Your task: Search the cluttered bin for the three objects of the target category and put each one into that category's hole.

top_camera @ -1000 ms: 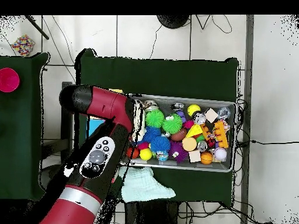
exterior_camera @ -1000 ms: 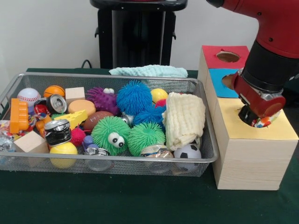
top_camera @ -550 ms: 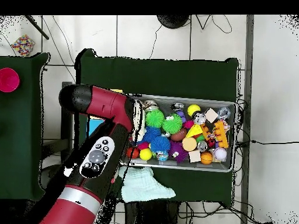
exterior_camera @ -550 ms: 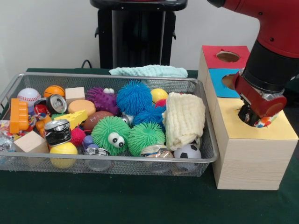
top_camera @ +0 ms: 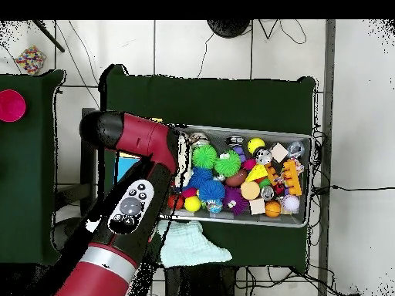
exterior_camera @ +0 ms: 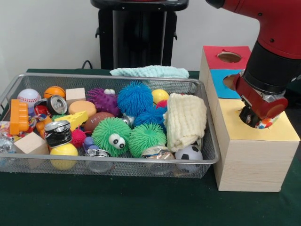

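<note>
My gripper point(exterior_camera: 260, 120) hangs over the hole in the yellow top point(exterior_camera: 284, 133) of the wooden box, at the right in the front view. It is shut on a small multicoloured object point(exterior_camera: 264, 123) that shows orange, blue and white at its tip. Behind the yellow section lie a blue hole point(exterior_camera: 229, 81) and a red hole point(exterior_camera: 229, 57). The wire bin point(exterior_camera: 108, 76) on the left is crowded with fuzzy balls, sport balls, cans, wooden blocks and a cream towel point(exterior_camera: 186, 120). In the overhead view the arm point(top_camera: 135, 204) hides the gripper and most of the box.
A teal cloth point(exterior_camera: 149, 71) lies behind the bin, seen as the teal cloth point(top_camera: 193, 245) beside the bin point(top_camera: 308, 181) from above. A second green table with a pink disc point(top_camera: 11, 105) stands at the left of the overhead view.
The gripper with the multicoloured object has stayed at the yellow hole, rising only a trace. The arm's elbow shifted slightly in the overhead view. The bin's contents are unchanged.
</note>
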